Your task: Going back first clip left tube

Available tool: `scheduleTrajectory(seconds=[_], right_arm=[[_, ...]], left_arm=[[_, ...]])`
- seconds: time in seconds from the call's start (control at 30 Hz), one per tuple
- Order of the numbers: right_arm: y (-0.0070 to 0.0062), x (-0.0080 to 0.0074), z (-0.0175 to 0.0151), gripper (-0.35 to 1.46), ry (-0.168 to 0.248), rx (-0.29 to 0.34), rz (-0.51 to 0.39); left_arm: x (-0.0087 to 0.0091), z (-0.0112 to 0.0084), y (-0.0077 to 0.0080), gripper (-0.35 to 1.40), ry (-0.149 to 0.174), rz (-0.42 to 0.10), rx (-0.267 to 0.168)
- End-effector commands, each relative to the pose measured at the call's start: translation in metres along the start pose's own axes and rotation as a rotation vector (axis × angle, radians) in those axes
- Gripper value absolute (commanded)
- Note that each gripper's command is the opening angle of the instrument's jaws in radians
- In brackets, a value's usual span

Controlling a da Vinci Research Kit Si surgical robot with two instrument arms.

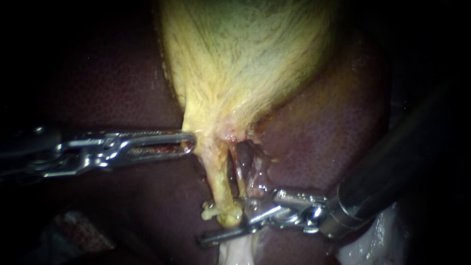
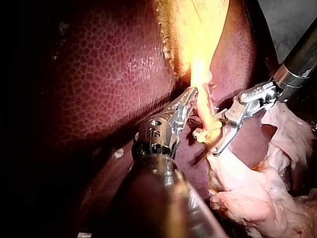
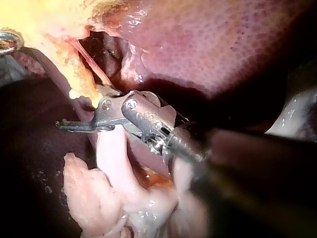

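Left tube [image 1: 219,179]: slim yellow cord, fat-coated, surface rough & glistening.
Origin: narrow neck of gallbladder [image 1: 245,59].
Course: near upright in endoscope view, leaning slightly to view's right going down.
Lower end: lumpy pale-yellow knob w/ small nub off its left side.
Position: over dark red liver [image 1: 122,88], just left of a thinner reddish tube [image 1: 239,169], dark slit betw. them. Knob end sits betw. parted jaws of right instrument [image 1: 221,221], against one jaw.

The gallbladder [image 1: 245,49] runs off the far edge; the left tube [image 1: 217,179] hides one jaw tip of the right instrument [image 1: 222,221].
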Motion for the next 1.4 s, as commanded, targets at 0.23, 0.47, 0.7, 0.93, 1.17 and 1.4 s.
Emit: scheduleTrajectory(seconds=[0.23,0.47,0.7,0.93,1.17,1.4], right_arm=[[0.0002,0.0002,-0.0008,0.6,0.005,-0.006,0.0],[0.0001,0.0001,-0.0009,0.6,0.005,-0.006,0.0],[0.0001,0.0,-0.0011,0.6,0.005,-0.005,0.0],[0.0004,-0.0002,0.0002,0.6,0.005,-0.01,-0.092],[0.0006,-0.0003,0.0012,0.6,0.0,-0.014,-0.289],[0.0008,-0.0005,0.0016,0.6,-0.005,-0.015,-0.421]], left_arm=[[0.0,-0.0001,0.0,-0.15,0.0,0.001,0.001],[0.0,-0.0001,0.0,-0.15,0.0,0.001,0.001],[0.0,-0.0001,0.0,-0.15,0.0,0.001,0.001],[-0.0001,-0.0001,0.0,-0.15,0.0,0.0,0.001],[-0.0001,0.0,-0.0001,-0.15,0.0,0.0,0.001],[-0.0001,0.0,-0.0001,-0.15,0.0,0.0,0.001]])
